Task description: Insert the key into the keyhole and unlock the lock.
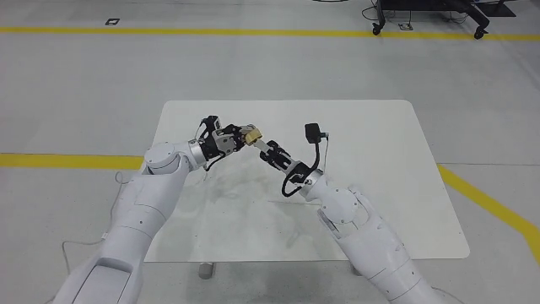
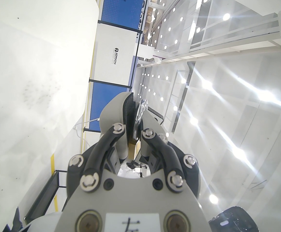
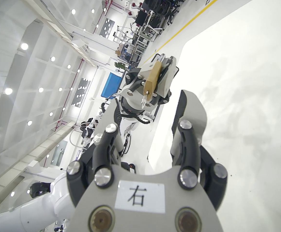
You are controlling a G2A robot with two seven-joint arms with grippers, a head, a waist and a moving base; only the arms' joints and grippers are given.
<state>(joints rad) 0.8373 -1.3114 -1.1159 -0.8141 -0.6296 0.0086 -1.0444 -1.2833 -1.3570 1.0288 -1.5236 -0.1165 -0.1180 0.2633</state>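
Within left pincer [image 2: 138, 112], brass lock [image 2: 131, 148]

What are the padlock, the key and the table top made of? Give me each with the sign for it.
The padlock: body looks like brass, golden yellow with a dull metallic sheen.
The key: silvery bright metal, perhaps steel or nickel plated; too small to be sure.
The table: white, matte, smooth board, likely laminate or painted; grey smudges show on it.

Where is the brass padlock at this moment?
In the top view, the brass padlock is clamped in the left end effector above the table, with the open right end effector just off its free end.
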